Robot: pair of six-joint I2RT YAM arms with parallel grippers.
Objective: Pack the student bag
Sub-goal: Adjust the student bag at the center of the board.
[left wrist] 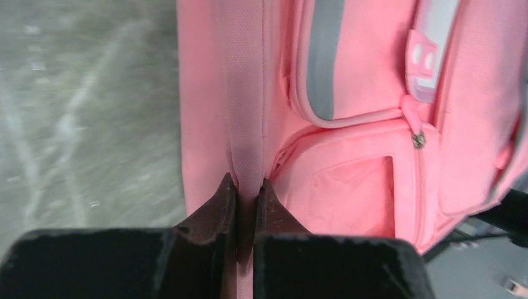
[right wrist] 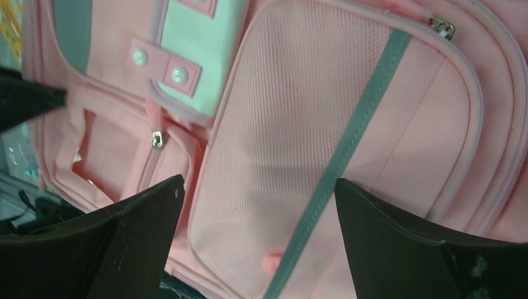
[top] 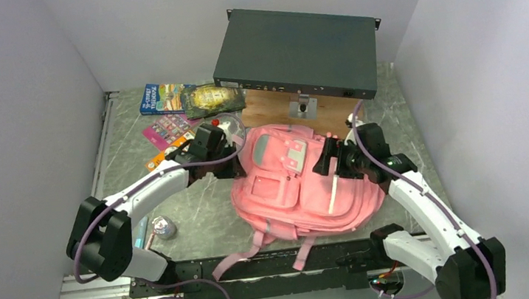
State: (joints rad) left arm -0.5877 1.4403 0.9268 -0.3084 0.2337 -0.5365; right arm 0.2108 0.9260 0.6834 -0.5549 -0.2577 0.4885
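The student bag [top: 292,191] lies flat at the middle of the bench [top: 201,208], front pockets facing up, and its long shoulder straps [top: 239,256] trail toward the near edge across a black rail [top: 259,265]. The pockets that show look zipped. A small metal zip pull [right wrist: 157,138] hangs at the front pocket beneath a pale flap [right wrist: 193,43] with two round snaps. What is inside the bag cannot be told.

The left claw [left wrist: 247,185] sits at the bag's left edge, pinched narrow on a band of pink webbing [left wrist: 243,93] that runs along the side. The right claw [right wrist: 258,180] hangs wide over the right side pocket, which a grey stripe [right wrist: 348,143] crosses, and it grips nothing.

The bench top is grey-green stone-look with pale veins, shut in by plain pale walls [top: 20,108] on three sides. At the back a flat dark metal box [top: 296,53] rests on a wooden block [top: 265,108]. At the back left lie a blue book [top: 160,99], a dark green book [top: 213,99] and a pink sheet [top: 165,130]. A loop of the arm's purple cable hangs just beside the left claw. A small shiny round tin [top: 163,227] stands near the left arm.

The book covers carry writing, too small to read.
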